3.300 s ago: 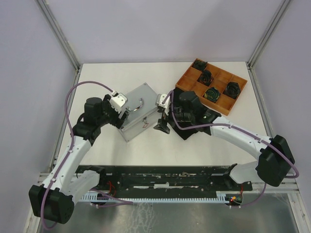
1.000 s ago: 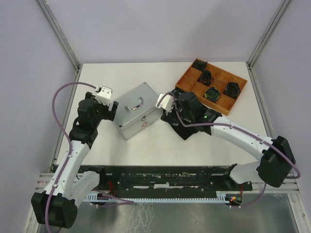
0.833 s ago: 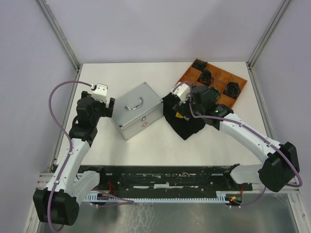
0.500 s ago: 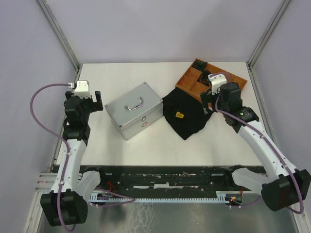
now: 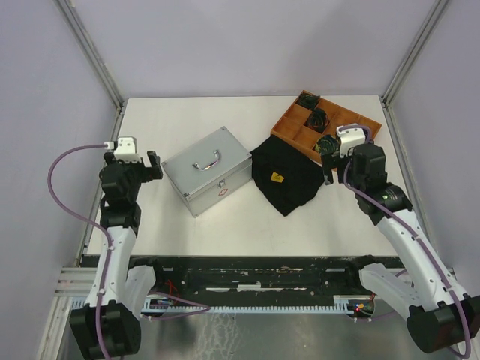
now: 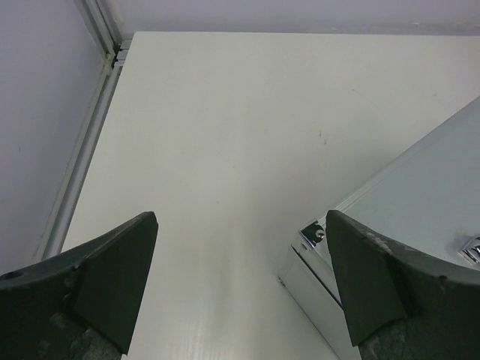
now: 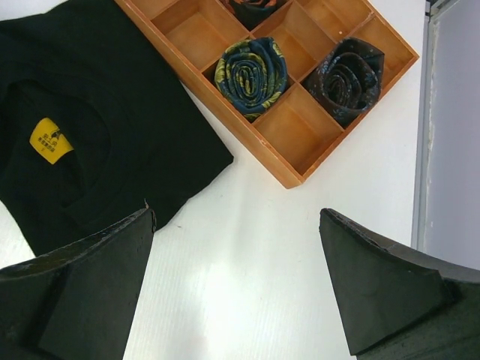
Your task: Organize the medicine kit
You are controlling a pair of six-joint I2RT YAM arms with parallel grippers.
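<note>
The medicine kit is a silver-grey metal case standing mid-table with its lid shut, the curved handle on top and a small red-and-white sticker on its front. My left gripper hovers left of it, open and empty. In the left wrist view, the kit's corner shows at the right, beside the left gripper. My right gripper hangs open and empty at the right, away from the kit. Under the right gripper there is bare table.
A black cloth with a yellow label lies right of the kit. Behind it sits a wooden divided tray holding rolled ties. Metal frame rails run along the table's sides.
Both arms have drawn back from the kit, the left one to the left and the right one to the right. The black cloth now lies uncovered. The kit has stayed shut.
</note>
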